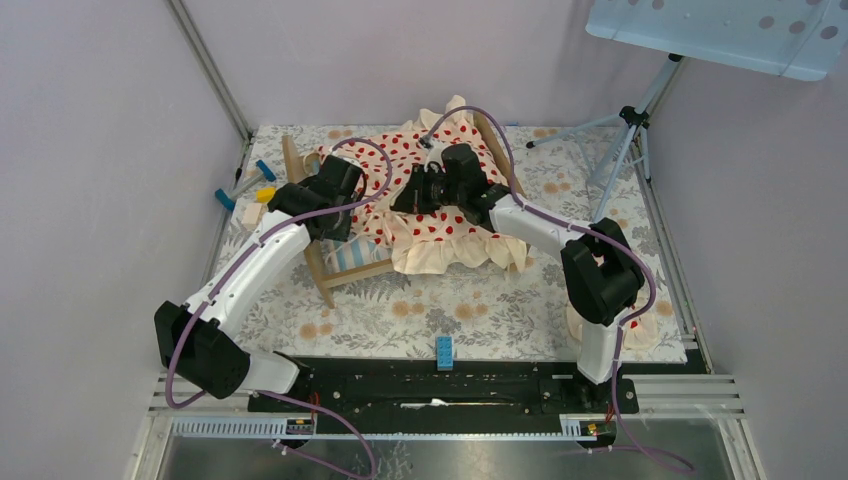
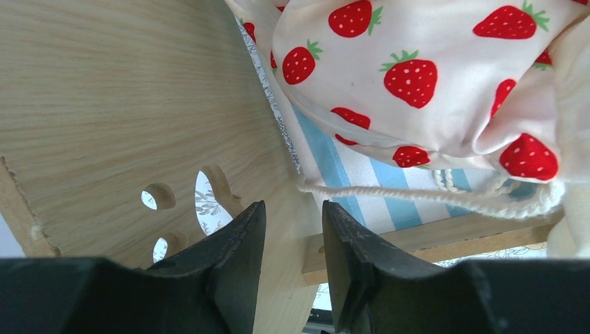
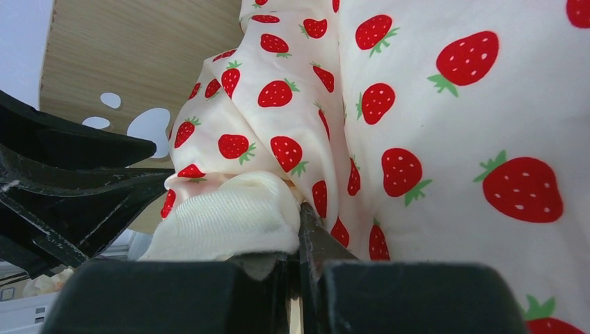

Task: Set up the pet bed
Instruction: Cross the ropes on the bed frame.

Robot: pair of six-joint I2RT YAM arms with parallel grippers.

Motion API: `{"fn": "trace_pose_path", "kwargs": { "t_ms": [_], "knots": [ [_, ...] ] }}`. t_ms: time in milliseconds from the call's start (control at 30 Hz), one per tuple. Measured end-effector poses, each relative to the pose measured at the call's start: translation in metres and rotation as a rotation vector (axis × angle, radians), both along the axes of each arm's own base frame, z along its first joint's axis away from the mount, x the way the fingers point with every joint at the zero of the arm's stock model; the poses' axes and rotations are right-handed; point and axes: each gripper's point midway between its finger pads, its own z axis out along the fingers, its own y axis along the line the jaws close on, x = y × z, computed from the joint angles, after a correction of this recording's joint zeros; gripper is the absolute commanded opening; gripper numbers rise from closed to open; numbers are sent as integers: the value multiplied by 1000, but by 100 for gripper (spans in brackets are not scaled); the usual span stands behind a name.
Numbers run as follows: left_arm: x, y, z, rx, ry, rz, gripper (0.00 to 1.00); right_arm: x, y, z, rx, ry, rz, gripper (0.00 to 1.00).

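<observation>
Pet bed (image 1: 352,255) standing mid-worktop (image 1: 470,320) on a floral cover, between the two arms, its striped mattress (image 2: 362,174) mostly under a strawberry-print blanket (image 1: 440,235); right end effector (image 3: 300,271) clamped on the blanket's cream ribbed edge, over the bed; left end effector (image 2: 292,268) close against the bed's wooden end board (image 2: 104,104), fingers slightly apart and gripping no part of it.
</observation>
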Motion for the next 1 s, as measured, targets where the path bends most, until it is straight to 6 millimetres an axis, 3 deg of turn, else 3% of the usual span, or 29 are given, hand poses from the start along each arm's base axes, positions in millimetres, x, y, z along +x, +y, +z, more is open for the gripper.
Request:
{"fn": "trace_pose_path", "kwargs": {
  "t_ms": [267,433,633,833,1000],
  "knots": [
    [-3,-8,6,-68,-19,-9,51,-10,9,0,-1,1,20,0],
    [-11,-16,33,-188,-118,-30,55,-19,16,-1,-18,-7,27,0],
    [-28,-44,57,-442,-231,-94,52,-20,16,2,-31,-10,10,0],
    [-44,-78,40,-670,-208,-124,50,-13,20,25,-6,-7,-19,0],
    [-47,-92,28,-750,-198,-91,45,-8,26,47,35,-22,-27,0]
  ]
}}
